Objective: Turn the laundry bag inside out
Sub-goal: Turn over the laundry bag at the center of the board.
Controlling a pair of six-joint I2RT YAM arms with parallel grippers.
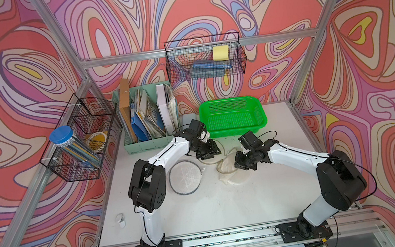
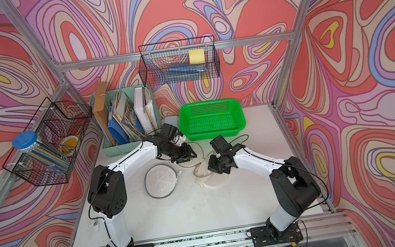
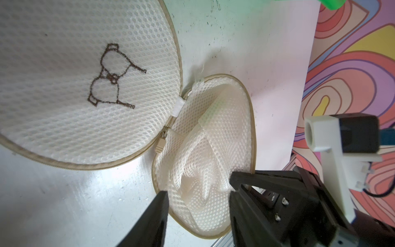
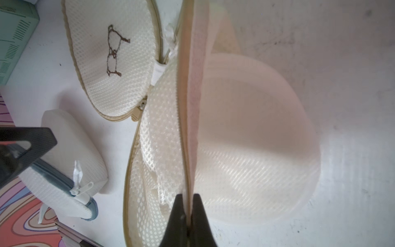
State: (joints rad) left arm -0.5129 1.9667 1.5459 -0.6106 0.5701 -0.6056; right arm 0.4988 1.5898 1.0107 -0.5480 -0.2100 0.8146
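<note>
Right hand is clamped tight on the tan zipper rim of the laundry bag, a cream honeycomb-mesh clamshell lying unzipped mid-tabletop. Left hand has its jaws apart, above the bag, not yet around the crumpled half. The other half bears a brown embroidered bra outline. Just beside lies a round grey-trimmed mesh bag; a green perforated basket sits behind.
</note>
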